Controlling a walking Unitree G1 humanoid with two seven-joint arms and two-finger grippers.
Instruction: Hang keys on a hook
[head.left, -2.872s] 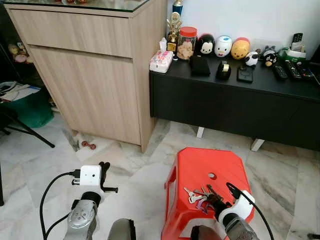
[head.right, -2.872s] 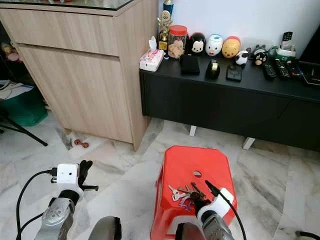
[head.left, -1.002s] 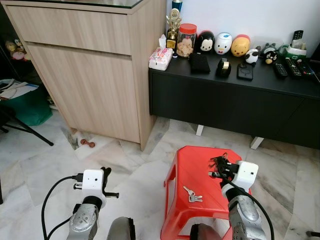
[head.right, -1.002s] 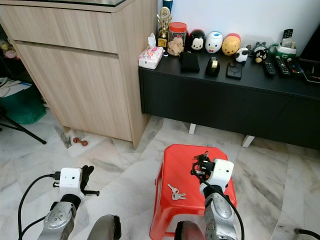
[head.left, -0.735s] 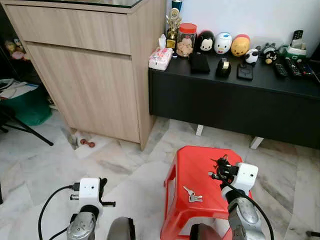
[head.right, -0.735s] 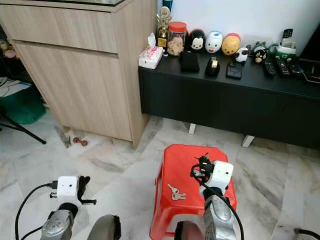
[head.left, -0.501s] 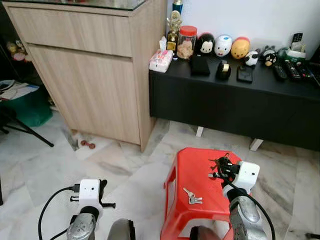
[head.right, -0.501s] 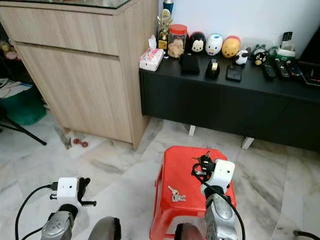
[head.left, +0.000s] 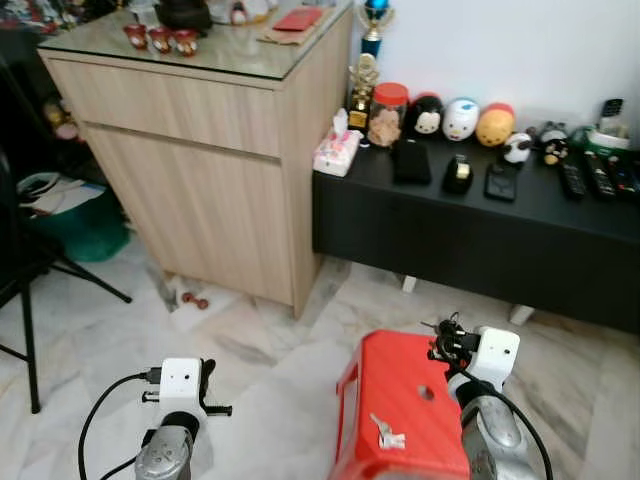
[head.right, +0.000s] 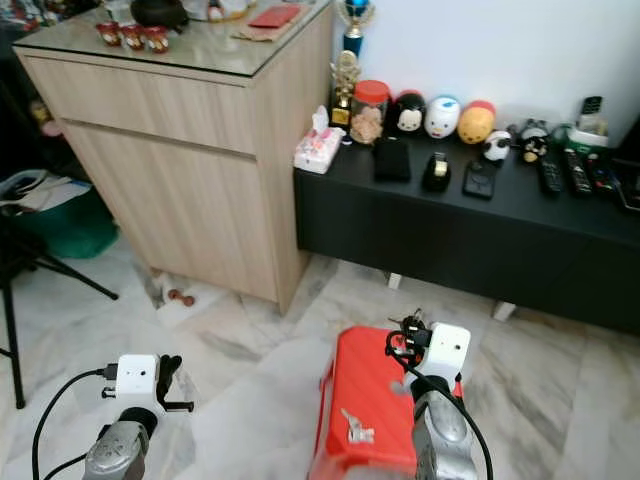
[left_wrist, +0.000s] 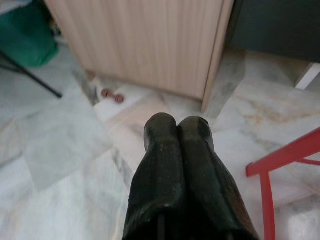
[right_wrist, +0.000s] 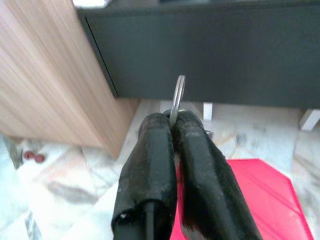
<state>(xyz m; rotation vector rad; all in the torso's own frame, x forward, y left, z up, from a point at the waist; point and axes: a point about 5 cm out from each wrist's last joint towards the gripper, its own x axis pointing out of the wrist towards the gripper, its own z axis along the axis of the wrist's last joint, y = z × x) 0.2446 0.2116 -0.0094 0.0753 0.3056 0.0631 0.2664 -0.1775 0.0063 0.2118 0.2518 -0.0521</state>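
Observation:
My right gripper (head.left: 443, 345) hovers above the far right corner of the red stool (head.left: 368, 382), shut on a dark bunch of keys (head.left: 441, 338). In the right wrist view, the silver key ring (right_wrist: 177, 97) sticks up between the closed fingertips of the right gripper (right_wrist: 170, 120). A small pair of silver keys (head.left: 386, 433) lies loose on the stool's seat. My left gripper (head.left: 206, 388) hangs low at the left over the marble floor, shut with nothing in it, as the left wrist view of the left gripper (left_wrist: 177, 125) confirms.
A tall wooden cabinet (head.left: 200, 170) stands ahead on the left. A low black sideboard (head.left: 480, 230) to its right carries figurines, jars and remotes. A green bin (head.left: 78, 218) and black stand legs (head.left: 30, 300) sit at the far left, and a small red object (head.left: 195, 300) lies by the cabinet.
The right gripper closed on the key bunch and lifted it off the stool, leaving the small silver keys behind. The camera has since pulled back and up, bringing the cabinet top into view.

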